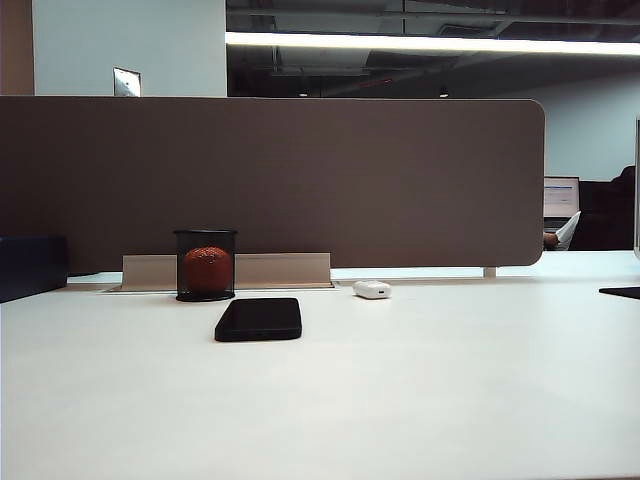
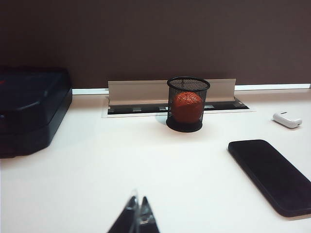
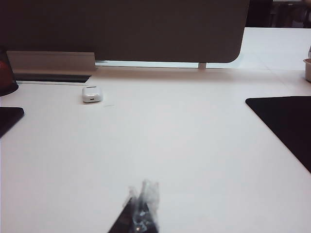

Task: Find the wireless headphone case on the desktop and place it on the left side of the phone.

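Both claws, left and right, pinched together, far short of wireless headphone case.

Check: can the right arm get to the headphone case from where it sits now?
Probably yes. The case lies alone on bare desk, apart from the phone and the mesh cup. Nothing stands between it and the right gripper, whose jaws are shut and must open first.
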`<state>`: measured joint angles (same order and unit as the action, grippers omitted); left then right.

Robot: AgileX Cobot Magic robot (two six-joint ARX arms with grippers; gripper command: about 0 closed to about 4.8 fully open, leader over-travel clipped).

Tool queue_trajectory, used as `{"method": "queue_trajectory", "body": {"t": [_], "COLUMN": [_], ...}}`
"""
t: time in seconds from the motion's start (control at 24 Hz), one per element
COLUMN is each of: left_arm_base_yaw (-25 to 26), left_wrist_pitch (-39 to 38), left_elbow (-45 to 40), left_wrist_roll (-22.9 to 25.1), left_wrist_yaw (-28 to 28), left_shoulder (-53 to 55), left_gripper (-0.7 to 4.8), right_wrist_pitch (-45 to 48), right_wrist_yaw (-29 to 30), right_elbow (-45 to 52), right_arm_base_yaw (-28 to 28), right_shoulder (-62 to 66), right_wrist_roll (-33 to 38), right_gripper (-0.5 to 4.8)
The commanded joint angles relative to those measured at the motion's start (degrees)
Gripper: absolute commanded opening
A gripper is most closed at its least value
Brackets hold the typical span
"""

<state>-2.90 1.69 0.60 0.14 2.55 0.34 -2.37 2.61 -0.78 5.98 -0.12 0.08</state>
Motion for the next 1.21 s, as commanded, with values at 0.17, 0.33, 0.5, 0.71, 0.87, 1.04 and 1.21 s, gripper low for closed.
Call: {"method": "queue_trajectory", "body": {"t": [0.17,0.33,0.5,0.71,0.87,1.04,1.21], "left_arm_base_yaw": [0.1,0.1,0.1,0.1,0.1,0.1,0.1], "left_wrist_pitch": [0.5,0.5,0.4,-1.2,-1.4,-1.4,-1.4], "left_elbow": [0.1,0.1,0.1,0.1,0.1,0.1,0.1], "left_wrist_roll": [-0.2,-0.2,-0.2,-0.2,-0.2,-0.2,-0.2], "left_wrist_yaw": [0.2,0.2,0.2,0.2,0.2,0.2,0.2], "left_shoulder": [0.0,0.0,0.0,0.0,0.0,0.0,0.0], "left_gripper": [-0.06,-0.05,-0.05,-0.05,-0.05,-0.05,-0.05], "right_wrist_pitch": [1.0,0.9,0.4,-10.8,-13.2,-17.9,-23.4], "right_wrist_yaw": [0.1,0.1,0.1,-0.1,-0.6,-1.6,-1.5], "right_elbow": [-0.2,-2.4,-6.1,-17.2,-22.9,-32.4,-40.2], "right_arm_base_yaw": [0.0,0.0,0.0,-0.1,-0.1,-0.1,-0.1], "right_shoulder": [0.0,0.0,0.0,0.6,0.6,4.2,10.8], "right_wrist_roll": [-0.1,1.7,3.4,3.3,3.3,3.3,3.3], "right_gripper": [-0.05,-0.05,-0.05,-0.05,-0.06,-0.06,-0.05]}}
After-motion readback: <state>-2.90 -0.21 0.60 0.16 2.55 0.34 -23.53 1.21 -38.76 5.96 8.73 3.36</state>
